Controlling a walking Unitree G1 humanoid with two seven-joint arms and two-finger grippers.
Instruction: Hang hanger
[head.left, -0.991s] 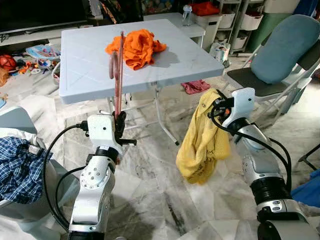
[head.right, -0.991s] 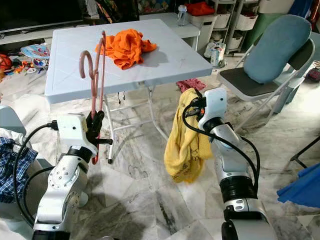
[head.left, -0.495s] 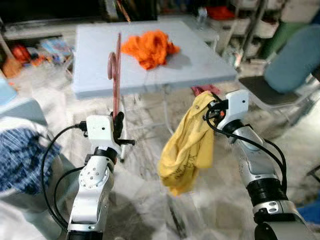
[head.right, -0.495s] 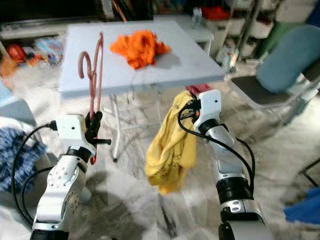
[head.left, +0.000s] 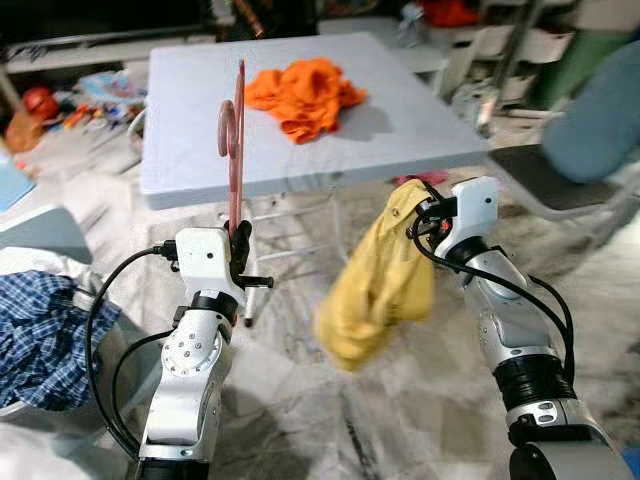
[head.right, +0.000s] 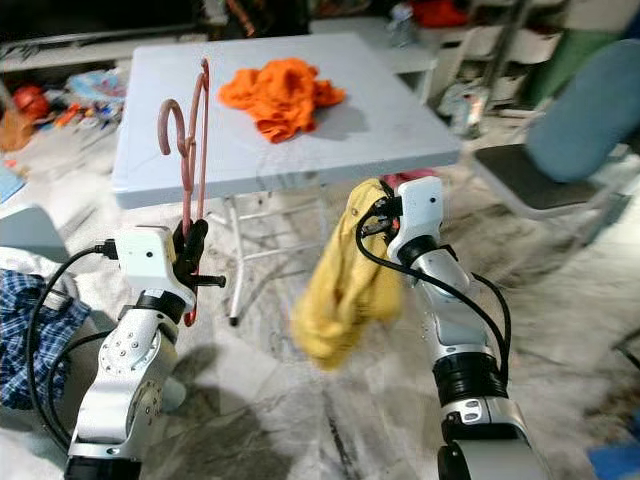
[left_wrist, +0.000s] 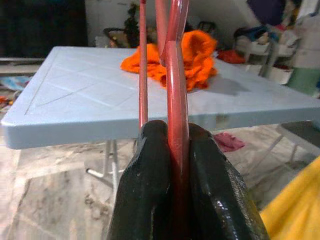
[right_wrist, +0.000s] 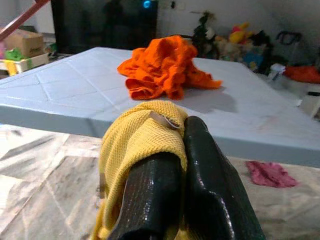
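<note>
Two claws grip hanger (head.left: 236, 150) and yellow cloth (head.left: 380, 290).

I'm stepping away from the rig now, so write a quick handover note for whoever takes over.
Left claw: shut on the red hanger, held upright in front of the table.
Right claw: shut on the yellow garment, which hangs free above the floor.
Orange cloth lies on the table.
Done: both items are gripped.
Left: the garment is not yet on the hanger, and nothing is hung.
</note>
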